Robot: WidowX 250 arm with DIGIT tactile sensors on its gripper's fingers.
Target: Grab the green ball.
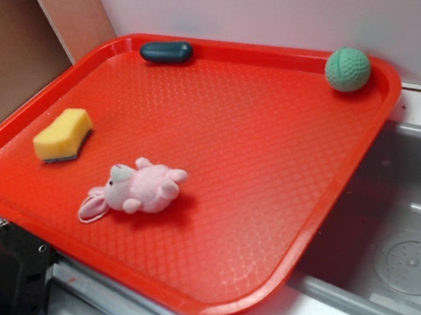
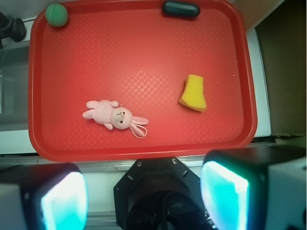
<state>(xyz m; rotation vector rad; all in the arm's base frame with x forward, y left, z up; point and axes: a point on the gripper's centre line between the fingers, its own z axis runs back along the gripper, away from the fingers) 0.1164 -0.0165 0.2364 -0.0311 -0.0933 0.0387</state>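
Teal-lit pads mark the two fingers (image 2: 64, 201) at the bottom of the wrist view, spread wide apart with nothing between them; the gripper (image 2: 144, 196) hangs back over the robot's own base, short of the near edge of the red tray (image 2: 144, 151). Just past that edge lies the pink plush rabbit (image 2: 111, 114), and further toward the tray's right side the yellow sponge (image 2: 193, 93). Farthest off, the green ball (image 2: 57, 14) sits in the far left corner, touching or almost touching the raised rim, with the dark oval object (image 2: 181, 8) along the same far edge, well apart from it.

The risks, as I judge them: the reach runs the tray's full depth, and a low path could drag the rabbit. At the corner, the rim leaves little room for one finger, so a descent may strike the lip. The ball is round and free; an off-centre close could squirt it along the rim, or over it toward the sink (image 1: 405, 254).
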